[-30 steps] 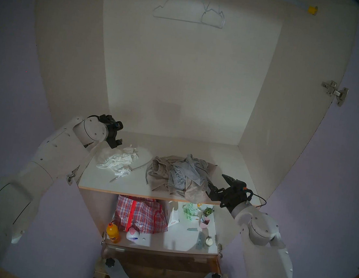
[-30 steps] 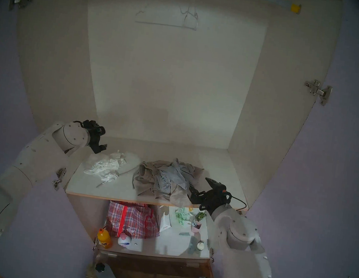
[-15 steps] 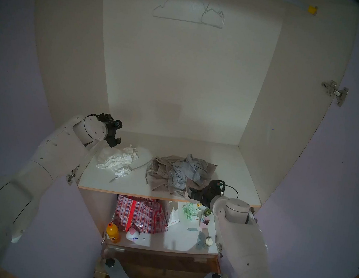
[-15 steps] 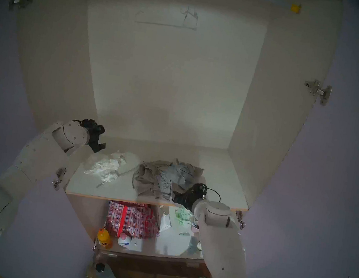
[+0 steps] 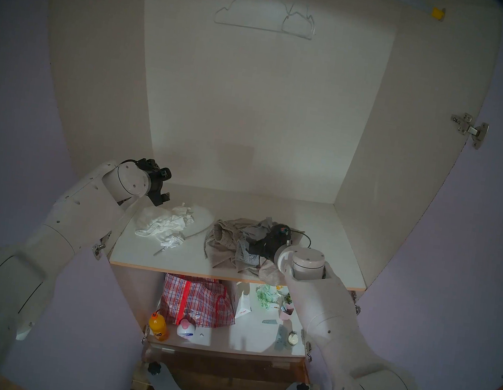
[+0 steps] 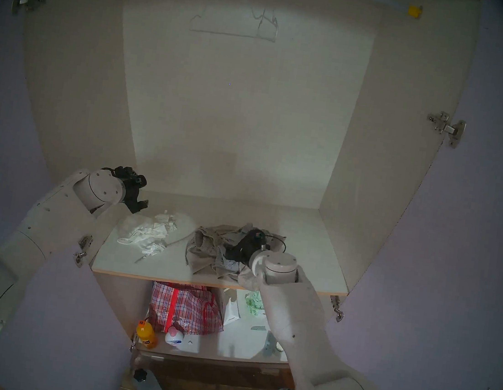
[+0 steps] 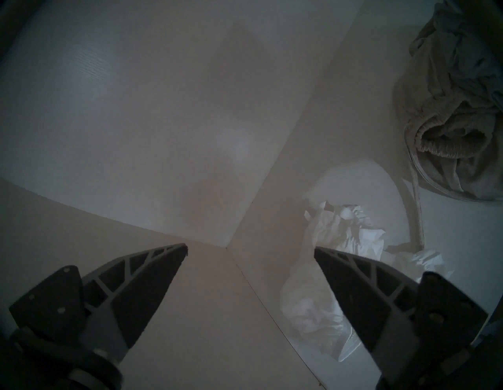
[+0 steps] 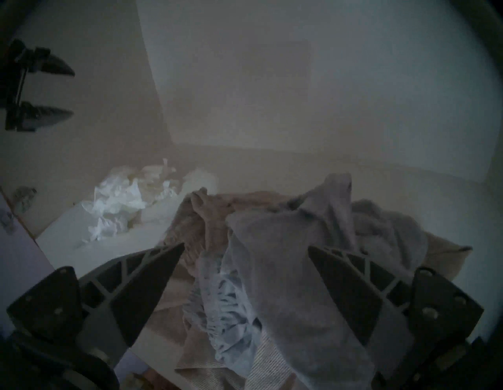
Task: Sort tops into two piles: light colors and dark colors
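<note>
Tops lie in two heaps on the wardrobe shelf (image 5: 328,232): a white strappy top (image 5: 165,224) crumpled alone on the left, and well apart to its right a larger heap where a grey-blue top (image 8: 285,272) is draped over a beige knit (image 5: 222,240), one long cord (image 5: 195,233) of the knit trailing toward the white one. By colour the sorting looks nearly done, light on one side and darker on the other; whether the beige counts as dark is a judgement call, and the trailing cord is left to tidy. The right gripper (image 8: 246,247) hangs over the darker heap with its jaws wide apart and nothing between them but cloth below. The left gripper (image 7: 250,249) hovers beside the white top near the back corner, its jaws also apart and empty.
</note>
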Robot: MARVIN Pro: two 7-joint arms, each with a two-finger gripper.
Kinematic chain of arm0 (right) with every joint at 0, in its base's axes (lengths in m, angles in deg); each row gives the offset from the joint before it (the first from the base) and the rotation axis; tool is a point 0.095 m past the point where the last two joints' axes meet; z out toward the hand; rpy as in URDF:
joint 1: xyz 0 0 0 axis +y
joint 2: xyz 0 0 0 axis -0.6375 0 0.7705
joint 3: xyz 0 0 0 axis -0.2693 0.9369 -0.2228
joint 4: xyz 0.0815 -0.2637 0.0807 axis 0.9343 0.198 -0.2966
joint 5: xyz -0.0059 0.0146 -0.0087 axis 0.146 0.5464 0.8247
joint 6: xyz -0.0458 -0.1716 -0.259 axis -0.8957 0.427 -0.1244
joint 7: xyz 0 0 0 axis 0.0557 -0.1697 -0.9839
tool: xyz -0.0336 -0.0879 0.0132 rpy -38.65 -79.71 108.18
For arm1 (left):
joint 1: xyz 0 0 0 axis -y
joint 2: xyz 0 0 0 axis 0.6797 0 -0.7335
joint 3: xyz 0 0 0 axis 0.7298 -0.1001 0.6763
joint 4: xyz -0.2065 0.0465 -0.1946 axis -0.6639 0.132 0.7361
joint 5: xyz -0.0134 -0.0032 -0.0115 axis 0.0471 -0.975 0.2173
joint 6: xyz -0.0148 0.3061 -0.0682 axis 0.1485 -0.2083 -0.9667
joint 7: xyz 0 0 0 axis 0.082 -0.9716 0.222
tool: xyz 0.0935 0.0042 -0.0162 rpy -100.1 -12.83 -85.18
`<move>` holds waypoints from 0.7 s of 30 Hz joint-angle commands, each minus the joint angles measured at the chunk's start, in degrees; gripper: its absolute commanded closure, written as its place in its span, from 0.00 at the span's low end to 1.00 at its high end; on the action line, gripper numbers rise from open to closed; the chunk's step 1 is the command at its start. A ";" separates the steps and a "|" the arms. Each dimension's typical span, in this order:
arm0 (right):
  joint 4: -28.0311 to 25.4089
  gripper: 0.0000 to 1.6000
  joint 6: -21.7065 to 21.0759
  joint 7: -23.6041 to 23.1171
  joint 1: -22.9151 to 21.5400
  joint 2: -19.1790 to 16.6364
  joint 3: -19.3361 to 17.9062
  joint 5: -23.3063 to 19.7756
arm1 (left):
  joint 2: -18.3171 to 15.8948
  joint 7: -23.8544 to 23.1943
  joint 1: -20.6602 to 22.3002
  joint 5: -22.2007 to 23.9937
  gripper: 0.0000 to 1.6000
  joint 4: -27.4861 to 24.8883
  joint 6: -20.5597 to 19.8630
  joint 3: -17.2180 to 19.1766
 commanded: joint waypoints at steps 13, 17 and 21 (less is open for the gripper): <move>11.81 1.00 19.91 5.22 -6.37 2.21 0.14 1.65 | -0.01 0.08 1.97 0.13 0.00 -1.12 0.01 0.74; 7.34 1.00 24.73 6.82 -4.95 2.00 -0.79 1.45 | -0.01 0.11 1.96 0.13 0.00 -1.10 0.02 0.73; 1.30 1.00 26.01 9.88 -2.47 1.71 -1.92 1.83 | -0.01 0.08 1.97 0.14 0.00 -1.12 0.00 0.73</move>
